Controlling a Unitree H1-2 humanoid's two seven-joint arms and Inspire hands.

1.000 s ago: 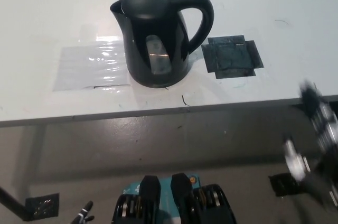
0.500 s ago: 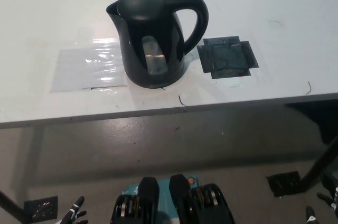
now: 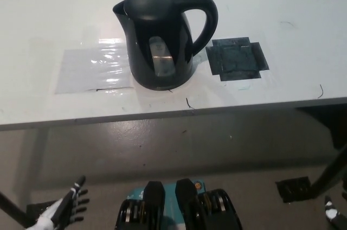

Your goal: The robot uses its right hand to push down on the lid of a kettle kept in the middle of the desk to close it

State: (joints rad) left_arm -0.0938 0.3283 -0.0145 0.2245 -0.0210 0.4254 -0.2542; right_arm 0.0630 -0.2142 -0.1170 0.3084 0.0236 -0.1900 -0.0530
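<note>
Black kettle: one; desk: one.

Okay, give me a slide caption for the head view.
Black kettle with lid down on white desk; both hands low, clear of it.

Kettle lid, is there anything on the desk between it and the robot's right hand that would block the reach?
Nothing visible does. The kettle stands alone on the desk, its lid uncovered. Only flat dark tape lies to its right. The right hand is low at the bottom right corner, below the desk edge; the left hand rests at lower left.
</note>
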